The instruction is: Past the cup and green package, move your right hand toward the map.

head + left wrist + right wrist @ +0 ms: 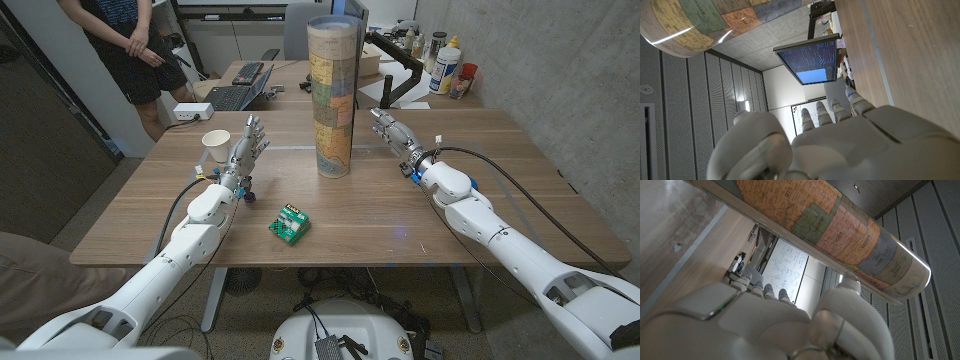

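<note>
The map (333,95) is a tall rolled tube standing upright at the table's middle; it also crosses the right wrist view (840,235) and the left wrist view (695,20). My right hand (393,132) stands to the map's right, a short gap away, fingers apart and empty. A white paper cup (216,146) stands at the left. My left hand (246,144) is just right of the cup, fingers spread upward, holding nothing. A green package (289,224) lies on the table nearer me, between the arms.
A person (125,45) stands behind the table's far left. A second desk (250,85) with a keyboard, laptop and bottles sits beyond the wooden table (400,215). A black cable runs along the right arm.
</note>
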Action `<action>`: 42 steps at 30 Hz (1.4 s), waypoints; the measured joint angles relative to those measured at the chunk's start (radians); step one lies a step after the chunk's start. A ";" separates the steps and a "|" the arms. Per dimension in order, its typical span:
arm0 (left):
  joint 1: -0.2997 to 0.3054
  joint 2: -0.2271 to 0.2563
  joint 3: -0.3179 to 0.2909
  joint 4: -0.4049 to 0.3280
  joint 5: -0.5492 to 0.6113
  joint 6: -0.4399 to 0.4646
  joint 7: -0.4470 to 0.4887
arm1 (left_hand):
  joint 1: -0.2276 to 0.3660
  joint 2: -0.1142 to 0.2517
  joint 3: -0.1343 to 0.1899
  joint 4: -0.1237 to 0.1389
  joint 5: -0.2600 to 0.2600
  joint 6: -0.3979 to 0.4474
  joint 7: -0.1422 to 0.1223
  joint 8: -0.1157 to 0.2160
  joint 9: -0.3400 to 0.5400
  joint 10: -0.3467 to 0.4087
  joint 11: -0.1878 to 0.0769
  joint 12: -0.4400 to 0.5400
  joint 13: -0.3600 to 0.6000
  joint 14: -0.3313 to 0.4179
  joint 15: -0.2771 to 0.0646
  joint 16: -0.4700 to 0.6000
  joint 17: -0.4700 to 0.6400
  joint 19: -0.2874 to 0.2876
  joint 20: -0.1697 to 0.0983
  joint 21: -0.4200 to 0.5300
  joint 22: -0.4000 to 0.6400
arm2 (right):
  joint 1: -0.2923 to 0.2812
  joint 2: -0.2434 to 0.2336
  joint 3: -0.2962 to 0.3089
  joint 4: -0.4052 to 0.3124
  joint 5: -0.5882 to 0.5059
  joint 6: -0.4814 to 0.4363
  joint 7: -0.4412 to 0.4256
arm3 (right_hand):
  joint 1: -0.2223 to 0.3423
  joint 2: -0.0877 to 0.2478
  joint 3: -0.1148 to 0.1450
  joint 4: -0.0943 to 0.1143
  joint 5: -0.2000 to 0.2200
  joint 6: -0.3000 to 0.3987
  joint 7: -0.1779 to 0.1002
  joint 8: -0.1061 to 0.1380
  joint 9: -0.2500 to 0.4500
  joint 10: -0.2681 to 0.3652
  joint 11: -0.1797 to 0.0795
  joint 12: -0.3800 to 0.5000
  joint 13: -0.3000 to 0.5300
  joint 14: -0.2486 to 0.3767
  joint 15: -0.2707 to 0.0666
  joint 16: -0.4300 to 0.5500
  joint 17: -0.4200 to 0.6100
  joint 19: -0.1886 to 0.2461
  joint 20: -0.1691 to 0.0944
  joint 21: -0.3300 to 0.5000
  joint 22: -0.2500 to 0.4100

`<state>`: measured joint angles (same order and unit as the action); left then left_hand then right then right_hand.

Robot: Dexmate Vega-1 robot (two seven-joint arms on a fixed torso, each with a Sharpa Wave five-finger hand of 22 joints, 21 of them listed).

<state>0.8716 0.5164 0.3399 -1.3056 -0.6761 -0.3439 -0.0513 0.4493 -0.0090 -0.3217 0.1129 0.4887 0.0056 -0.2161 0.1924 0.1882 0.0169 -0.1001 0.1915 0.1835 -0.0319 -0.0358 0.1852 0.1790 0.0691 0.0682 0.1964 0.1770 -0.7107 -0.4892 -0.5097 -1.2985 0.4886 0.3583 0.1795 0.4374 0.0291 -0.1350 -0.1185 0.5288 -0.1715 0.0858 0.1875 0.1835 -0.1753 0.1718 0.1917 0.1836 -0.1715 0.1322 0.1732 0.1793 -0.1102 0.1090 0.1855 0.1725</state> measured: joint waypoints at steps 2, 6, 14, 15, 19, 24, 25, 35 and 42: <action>0.000 0.000 0.000 0.000 0.000 0.000 0.000 | 0.000 0.000 0.000 0.000 0.000 0.000 0.000 0.000 0.000 0.000 0.000 0.000 0.000 0.000 0.000 0.000 0.000 0.000 0.000 0.000 0.000 | 0.003 0.003 -0.001 0.005 0.000 0.001 0.001 | 0.000 0.000 0.000 0.000 0.000 0.000 0.000 0.000 0.000 0.000 0.000 0.000 0.000 0.000 0.000 0.000 0.000 0.000 0.000 0.000 0.000; 0.000 0.000 0.000 0.001 -0.001 0.000 -0.001 | 0.000 0.000 0.000 0.000 0.000 0.000 0.000 0.000 0.000 0.000 0.000 0.000 0.000 0.000 0.000 0.000 0.000 0.000 0.000 0.000 0.000 | 0.009 0.008 -0.005 0.014 0.000 0.003 0.006 | 0.000 0.000 -0.004 0.004 0.000 0.000 0.000 0.000 0.000 0.000 0.000 0.000 0.000 0.000 0.000 0.000 0.000 -0.005 -0.006 0.000 0.000; 0.000 -0.001 -0.001 0.003 -0.002 0.000 -0.003 | 0.000 0.000 0.000 0.000 0.000 0.000 0.000 0.000 0.000 0.000 0.000 0.000 0.000 0.000 0.000 0.000 0.000 0.000 0.000 0.000 0.000 | 0.018 0.015 -0.009 0.022 -0.002 0.008 0.009 | -0.004 -0.004 -0.004 0.004 0.000 0.000 0.000 0.000 0.000 0.000 0.000 0.000 0.000 0.000 0.000 0.000 0.000 -0.009 -0.002 0.000 0.000; 0.000 -0.001 -0.001 0.003 -0.002 0.000 -0.003 | 0.000 0.000 0.000 0.000 0.000 0.000 0.000 0.000 0.000 0.000 0.000 0.000 0.000 0.000 0.000 0.000 0.000 0.000 0.000 0.000 0.000 | 0.019 0.015 -0.009 0.022 -0.002 0.008 0.010 | -0.004 -0.004 -0.004 0.004 0.000 0.000 0.000 0.000 0.000 0.000 0.000 0.000 0.000 0.000 0.000 0.000 0.000 -0.009 -0.002 0.000 0.000; 0.000 -0.003 -0.001 0.006 -0.003 0.000 -0.005 | 0.000 0.000 0.000 0.000 0.000 0.000 0.000 0.000 0.000 0.000 0.000 0.000 0.000 0.000 0.000 0.000 0.000 0.000 0.000 0.000 0.000 | 0.022 0.017 -0.011 0.022 -0.006 0.010 0.011 | -0.004 -0.004 -0.008 0.008 0.000 0.000 0.000 0.000 0.000 0.000 0.000 0.000 0.000 0.000 0.000 0.000 0.000 -0.009 -0.002 0.000 0.000; 0.000 -0.004 -0.001 0.008 -0.004 -0.002 -0.008 | 0.000 0.000 0.000 0.000 0.000 0.000 0.000 0.000 0.000 0.000 0.000 0.000 0.000 0.000 0.000 0.000 0.000 0.000 0.000 0.000 0.000 | 0.028 0.024 -0.017 0.023 -0.008 0.010 0.014 | -0.009 0.001 -0.008 0.008 0.000 0.000 0.000 0.000 0.000 0.000 0.000 0.004 0.000 0.000 0.000 0.000 0.000 -0.016 0.005 0.000 0.000; 0.000 -0.005 -0.001 0.009 -0.005 -0.003 -0.008 | 0.000 0.000 0.000 0.000 0.000 0.000 0.000 0.000 0.000 0.000 0.000 0.000 0.000 0.000 0.000 0.000 0.000 0.000 0.000 0.000 0.000 | 0.028 0.024 -0.017 0.023 -0.008 0.010 0.014 | -0.009 0.001 -0.008 0.008 0.000 0.000 0.000 0.000 0.000 0.000 0.000 0.006 0.000 0.000 0.000 0.000 0.000 -0.016 0.005 0.000 0.000; -0.001 -0.005 -0.002 0.014 -0.008 -0.008 -0.013 | 0.000 0.000 0.000 0.000 0.000 0.000 0.000 0.000 0.000 0.000 0.000 0.000 0.000 0.000 0.000 0.000 0.000 0.000 0.000 0.000 0.000 | 0.040 0.039 -0.027 0.035 -0.009 0.010 0.023 | -0.009 0.001 -0.011 0.011 0.000 0.000 0.000 0.000 0.000 0.000 0.000 0.006 0.000 0.000 0.000 0.005 0.000 -0.016 0.005 0.000 0.000; -0.002 -0.007 -0.003 0.020 -0.010 -0.012 -0.016 | 0.000 0.000 0.000 0.000 0.000 0.000 0.000 0.000 0.000 0.000 0.000 0.000 0.000 -0.005 0.005 0.000 0.000 0.000 0.000 0.000 0.000 | 0.047 0.048 -0.032 0.044 -0.009 0.010 0.029 | -0.022 -0.001 -0.015 0.016 0.000 0.000 0.000 0.000 0.000 0.000 0.000 0.006 0.000 0.000 0.000 0.005 0.000 -0.016 0.005 0.000 0.002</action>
<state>0.8699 0.5092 0.3364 -1.2854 -0.6859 -0.3555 -0.0677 0.4493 -0.0090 -0.3217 0.1130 0.4887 0.0055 -0.2161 0.1925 0.1882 0.0169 -0.1001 0.1915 0.1835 -0.0370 -0.0307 0.1852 0.1790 0.0691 0.0682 0.1964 0.1771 -0.6641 -0.4408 -0.5419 -1.2541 0.4798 0.3683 0.2088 0.4154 0.0285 -0.1504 -0.1029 0.5288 -0.1715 0.0858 0.1874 0.1835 -0.1752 0.1715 0.1974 0.1836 -0.1715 0.1320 0.1780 0.1791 -0.1263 0.1144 0.1855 0.1749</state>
